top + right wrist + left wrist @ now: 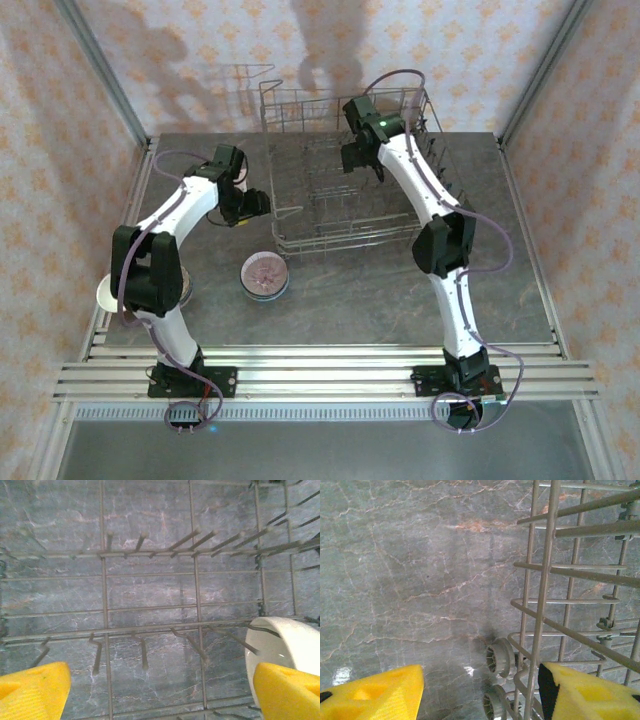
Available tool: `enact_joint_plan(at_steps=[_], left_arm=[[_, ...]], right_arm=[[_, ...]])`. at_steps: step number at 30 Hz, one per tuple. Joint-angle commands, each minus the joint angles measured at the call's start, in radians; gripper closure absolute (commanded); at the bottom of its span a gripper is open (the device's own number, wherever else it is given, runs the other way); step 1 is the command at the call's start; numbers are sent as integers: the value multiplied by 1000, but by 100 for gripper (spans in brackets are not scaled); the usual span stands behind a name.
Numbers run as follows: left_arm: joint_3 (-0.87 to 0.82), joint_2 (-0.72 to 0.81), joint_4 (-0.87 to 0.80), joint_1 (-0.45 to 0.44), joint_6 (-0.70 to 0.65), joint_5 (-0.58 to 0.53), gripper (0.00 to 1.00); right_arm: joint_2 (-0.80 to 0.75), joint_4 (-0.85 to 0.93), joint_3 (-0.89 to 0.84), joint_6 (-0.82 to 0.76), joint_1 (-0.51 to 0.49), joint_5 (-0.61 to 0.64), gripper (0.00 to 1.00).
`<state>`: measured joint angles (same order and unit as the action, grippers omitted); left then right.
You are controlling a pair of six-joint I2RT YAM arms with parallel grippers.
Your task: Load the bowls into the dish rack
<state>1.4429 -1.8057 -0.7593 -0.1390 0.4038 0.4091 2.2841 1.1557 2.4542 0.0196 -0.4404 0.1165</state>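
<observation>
One white bowl (287, 647) stands on edge in the rack (103, 629); others wait on the table (400, 290).

We judge the placing step to be at its end. Our right claw (160, 692) hangs over the rack, jaws wide apart with nothing between them, the white bowl among the tines just beside its right finger. Our left claw (480, 697) sits at the rack's left wall, jaws partly apart, one wire between them, apparently unclamped. A pink speckled bowl (265, 275) and a cream bowl (105, 293) lie near the left arm. The next move calls for lifting clear of the tines, then fetching one.
</observation>
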Motion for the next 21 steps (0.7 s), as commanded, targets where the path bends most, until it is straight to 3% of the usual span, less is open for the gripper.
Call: enact_joint_plan(at_steps=[1, 12, 16, 21], left_arm=[[90, 4, 51, -29, -28, 29, 36], [34, 197, -100, -17, -39, -143, 32], [-76, 332, -199, -17, -46, -208, 34], [-315, 547, -236, -25, -26, -208, 37]], right_arm=[[-107, 50, -16, 47, -2, 72, 7], [-362, 23, -321, 44, -2, 82, 8], [-469, -3, -460, 31, -3, 57, 8], [-619, -99, -667, 20, -2, 1, 9]])
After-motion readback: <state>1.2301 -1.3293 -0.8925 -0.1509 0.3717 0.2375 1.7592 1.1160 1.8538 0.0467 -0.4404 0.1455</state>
